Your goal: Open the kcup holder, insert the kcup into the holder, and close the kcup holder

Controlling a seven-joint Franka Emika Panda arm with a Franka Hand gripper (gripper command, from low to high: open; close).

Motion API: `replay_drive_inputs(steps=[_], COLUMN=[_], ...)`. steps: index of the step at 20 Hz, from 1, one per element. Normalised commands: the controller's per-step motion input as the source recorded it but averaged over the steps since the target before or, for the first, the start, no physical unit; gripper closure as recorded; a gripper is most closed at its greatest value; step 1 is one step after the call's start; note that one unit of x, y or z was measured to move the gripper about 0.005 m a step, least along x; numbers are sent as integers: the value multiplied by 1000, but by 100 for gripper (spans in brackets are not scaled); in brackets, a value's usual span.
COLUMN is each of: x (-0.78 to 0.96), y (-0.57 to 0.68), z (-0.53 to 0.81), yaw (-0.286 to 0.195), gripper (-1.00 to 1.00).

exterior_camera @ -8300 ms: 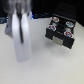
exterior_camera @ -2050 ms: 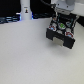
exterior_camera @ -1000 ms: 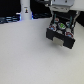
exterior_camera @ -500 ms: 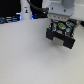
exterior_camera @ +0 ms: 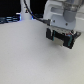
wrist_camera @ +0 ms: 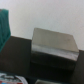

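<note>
Two views are on hand, both blurred. In the exterior view, the white arm (exterior_camera: 62,12) stands over the kcup holder (exterior_camera: 62,37), a black boxy unit set toward the exterior view's right on the pale worktop (exterior_camera: 25,55). The arm's body covers the top of the unit, and only the front face with its one lighter patch shows below it. The pincer's teal fingers show below the arm's housing here, at either side of the unit's front, but I cannot tell whether it has anything in hold. No kcup can be made out in this view.

In the wrist view, the kcup holder's metal handle fills the middle as a grey block on the drawer's dark front, seen from above and close. A teal object (wrist_camera: 4,27) stands at one edge, and a red-and-white patch (wrist_camera: 12,78) shows at another; the patch cannot be identified. The teal object is one of the pincer's fingers.

Judgement: the closing step is in hand, with the arm poised at the unit and the tray still drawn out. The next move calls for pushing the tray shut along its slide direction.

The unit's front faces down and toward the exterior view's left; its long axis appears to run across that front face.
</note>
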Motion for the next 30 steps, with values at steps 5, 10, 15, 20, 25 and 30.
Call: replay_drive_inputs(steps=[5,10,15,20,25,30], x=[-387,-480,-372,-459,-483,-648], y=[185,356,488,506,619,656], z=[-257,-179,2,9,23,46], yaw=[229,153,117,103,68,34], gripper=[-100,-100,-100,-100,-100,-100])
